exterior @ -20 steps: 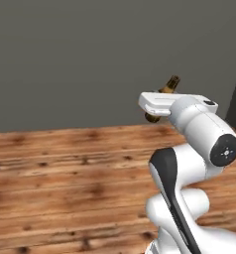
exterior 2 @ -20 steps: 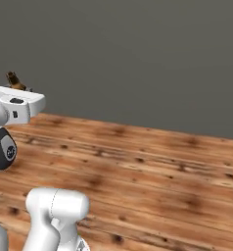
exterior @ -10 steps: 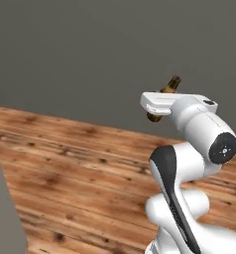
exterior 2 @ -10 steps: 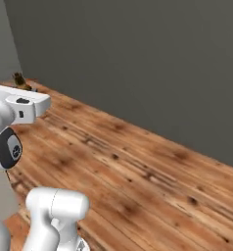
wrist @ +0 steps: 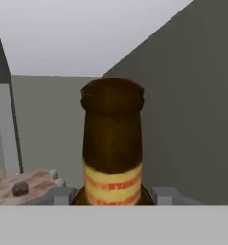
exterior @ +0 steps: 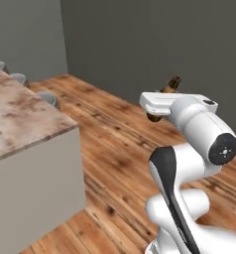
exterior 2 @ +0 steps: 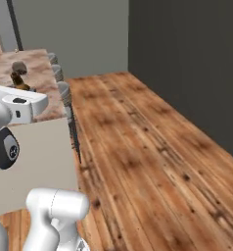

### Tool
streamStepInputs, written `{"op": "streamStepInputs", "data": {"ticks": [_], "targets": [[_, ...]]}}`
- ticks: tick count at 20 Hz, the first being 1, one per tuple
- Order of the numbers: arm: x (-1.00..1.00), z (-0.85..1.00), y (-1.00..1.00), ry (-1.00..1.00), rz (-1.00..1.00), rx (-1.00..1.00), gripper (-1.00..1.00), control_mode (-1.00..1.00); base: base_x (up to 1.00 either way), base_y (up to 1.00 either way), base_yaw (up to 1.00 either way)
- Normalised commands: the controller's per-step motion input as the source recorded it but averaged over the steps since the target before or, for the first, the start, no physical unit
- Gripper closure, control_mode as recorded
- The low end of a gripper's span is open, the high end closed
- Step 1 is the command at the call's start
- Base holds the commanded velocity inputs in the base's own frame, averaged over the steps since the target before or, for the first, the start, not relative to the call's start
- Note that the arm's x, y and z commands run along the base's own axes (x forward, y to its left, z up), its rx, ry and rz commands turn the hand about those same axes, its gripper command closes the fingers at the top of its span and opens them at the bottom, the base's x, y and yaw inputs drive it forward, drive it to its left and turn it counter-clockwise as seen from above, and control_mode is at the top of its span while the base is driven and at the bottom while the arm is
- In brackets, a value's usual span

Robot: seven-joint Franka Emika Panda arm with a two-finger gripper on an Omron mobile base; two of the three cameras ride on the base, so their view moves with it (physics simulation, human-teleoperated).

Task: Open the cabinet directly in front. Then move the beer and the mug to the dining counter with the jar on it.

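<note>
Dining counter (exterior: pixel 26 119), marbled slab over a pale side wall, sits at left in the left base view, with grey stools (exterior: pixel 48 98) along its far edge. Wood floor (exterior: pixel 120 144) to its right. Gripper (wrist: pixel 113 195) partly closed around the beer (wrist: pixel 112 143), carried in the air above the floor, neck tilted upward.

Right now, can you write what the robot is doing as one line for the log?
tool: shut on beer | beer: upright, carried above wood floor | dining counter: ahead-left | stools: along the counter edge
</note>
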Motion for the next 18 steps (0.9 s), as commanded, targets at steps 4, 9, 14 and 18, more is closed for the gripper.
{"op": "streamStepInputs", "data": {"ticks": [4,9,14,18], "targets": [[0.00,0.00,0.00,0.00,0.00,0.00,1.00,1.00,0.72,-0.88,0.45],[0.00,0.00,0.00,0.00,0.00,0.00,1.00,1.00,1.00,-1.00,0.30],[0.00,0.00,0.00,0.00,0.00,0.00,1.00,1.00,1.00,-1.00,0.26],[0.00,0.00,0.00,0.00,0.00,0.00,1.00,1.00,1.00,-1.00,0.20]]}}
